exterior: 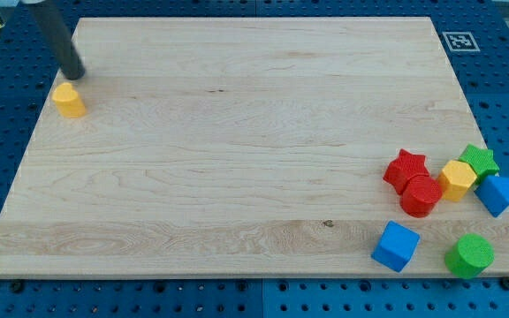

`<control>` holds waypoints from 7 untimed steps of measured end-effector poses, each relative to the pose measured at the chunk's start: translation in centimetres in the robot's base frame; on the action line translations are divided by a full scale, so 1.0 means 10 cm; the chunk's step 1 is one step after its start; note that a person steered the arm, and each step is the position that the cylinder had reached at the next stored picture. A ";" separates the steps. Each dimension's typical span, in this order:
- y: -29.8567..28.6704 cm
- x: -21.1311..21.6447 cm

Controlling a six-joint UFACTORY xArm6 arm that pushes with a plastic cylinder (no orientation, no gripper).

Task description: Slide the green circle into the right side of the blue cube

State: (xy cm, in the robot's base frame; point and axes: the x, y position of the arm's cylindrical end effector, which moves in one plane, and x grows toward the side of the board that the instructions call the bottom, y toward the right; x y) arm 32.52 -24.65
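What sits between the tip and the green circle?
Only bare board, seen in the camera view. My tip is at the view's top left beside the yellow block; the green circle lies bottom right.

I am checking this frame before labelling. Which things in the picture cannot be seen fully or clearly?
- The rod: its upper part is cut off by the view's top edge; only the lower end with my tip shows, just above the yellow block.
- Green star: partly hidden by the yellow cube in front.
- Red star: partly covered by the red cylinder.
- Whether green circle and blue cube touch: no, a gap shows.
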 end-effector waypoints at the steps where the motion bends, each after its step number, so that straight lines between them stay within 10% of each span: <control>1: 0.77 0.17; 7: 5.75 1.31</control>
State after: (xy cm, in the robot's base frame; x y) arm 45.59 32.82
